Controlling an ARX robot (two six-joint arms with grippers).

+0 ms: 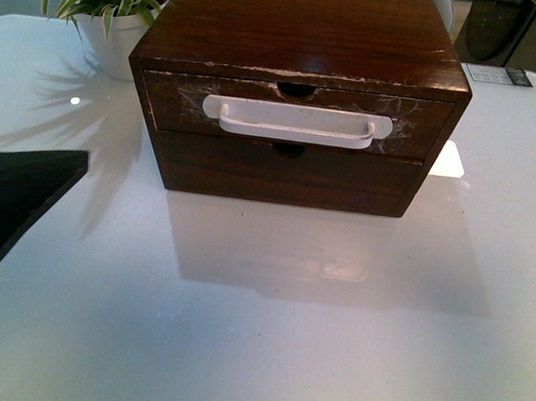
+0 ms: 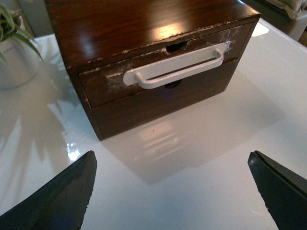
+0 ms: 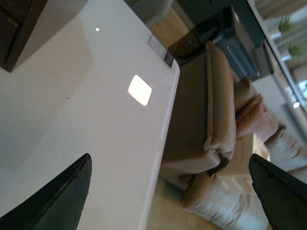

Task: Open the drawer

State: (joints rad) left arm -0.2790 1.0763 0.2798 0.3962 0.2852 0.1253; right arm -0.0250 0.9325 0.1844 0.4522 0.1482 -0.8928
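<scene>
Drawer: the drawer (image 1: 351, 95) is the upper front in a dark wooden chest (image 1: 300, 26). It looks fully shut and sits ahead of the left claw (image 2: 171, 159), beyond the gap between its fingers and well apart from it.
Look: a wide, shallow, dark-brown front with whitish scuffs towards both ends, chipped pale edges and a half-round notch (image 1: 296, 90) in the top edge. The inside is not visible.
Handle: a long white bar handle (image 1: 297, 121) runs across most of the front and stands proud of the wood, leaving room behind it for a finger.
Step in hand: probably the approach, as nothing touches the handle yet.
Doing it well: bring the left claw level with the bar and centre it along the bar's length. Put one finger behind the bar and pull straight back, square to the front. An off-centre pull could skew the drawer or drag the light chest across the glossy surface (image 1: 264, 323).
Left claw: its fingers are spread wide, it holds nothing and it hovers well above the surface.
Right claw: the right claw (image 3: 169, 157) also has its fingers apart and holds nothing. It faces the surface's edge and a sofa (image 3: 216, 105), with the chest off to one side.
Nearby: a plain lower front (image 1: 286, 175) sits under the drawer, and a potted plant (image 1: 111, 37) stands beyond the chest on the left claw's side.
</scene>
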